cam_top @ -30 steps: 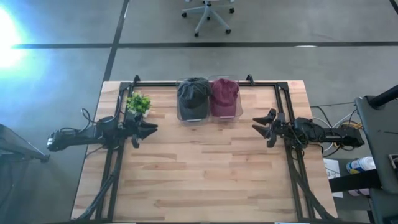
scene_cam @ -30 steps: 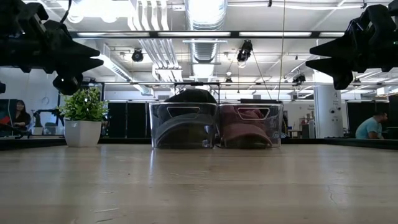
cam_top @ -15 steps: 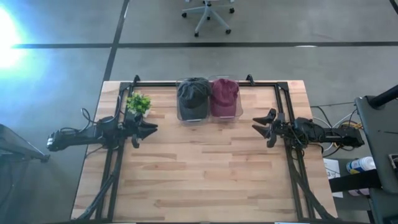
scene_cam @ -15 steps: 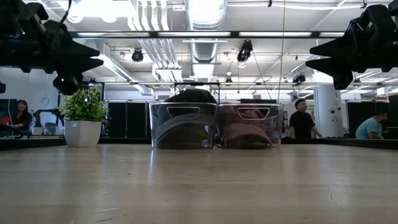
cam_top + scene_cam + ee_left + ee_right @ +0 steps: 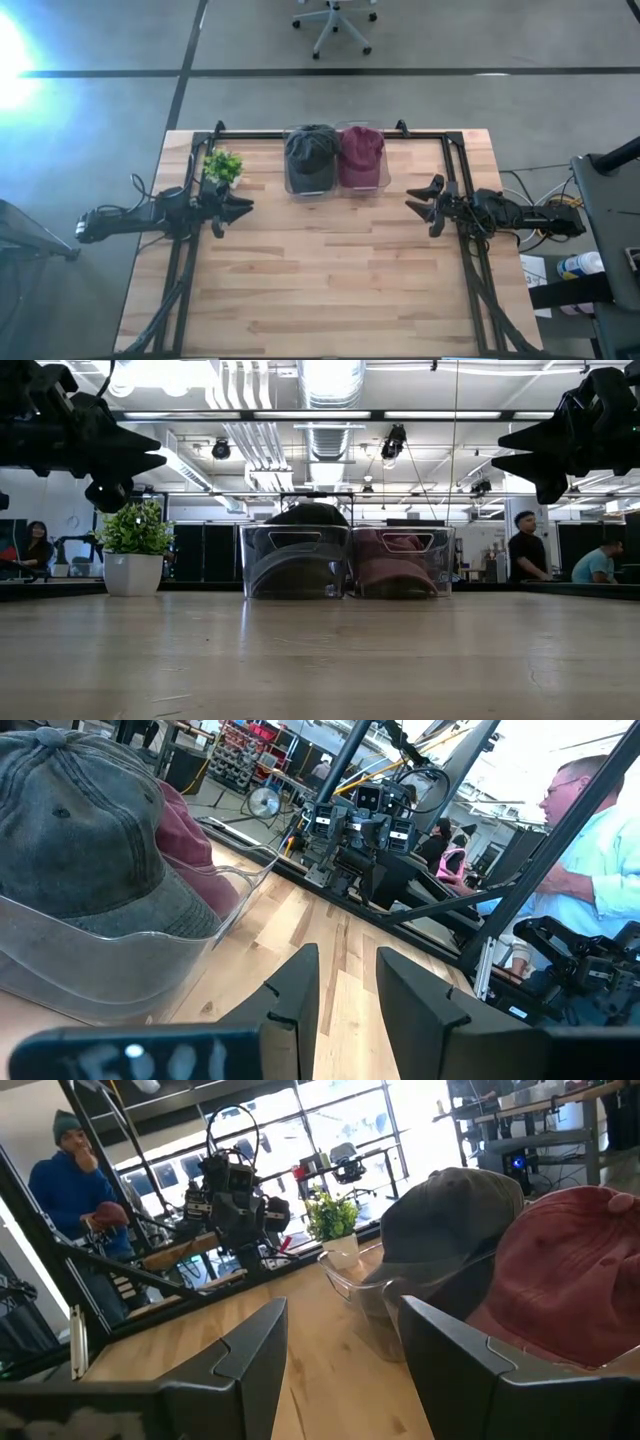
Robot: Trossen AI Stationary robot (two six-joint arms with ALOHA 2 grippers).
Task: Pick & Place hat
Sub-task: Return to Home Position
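Observation:
Two caps sit in two clear bins at the table's far middle: a dark grey hat in the left bin and a maroon hat in the right bin. My left gripper hovers level above the table's left side, open, with nothing between its fingers. My right gripper hovers level above the right side, also open and empty. Both point at the table's middle, short of the bins.
A small potted plant stands at the far left, just beyond my left gripper. A black frame runs along the table's far edge and both sides. The wooden tabletop in front of the bins is bare. People stand in the room beyond.

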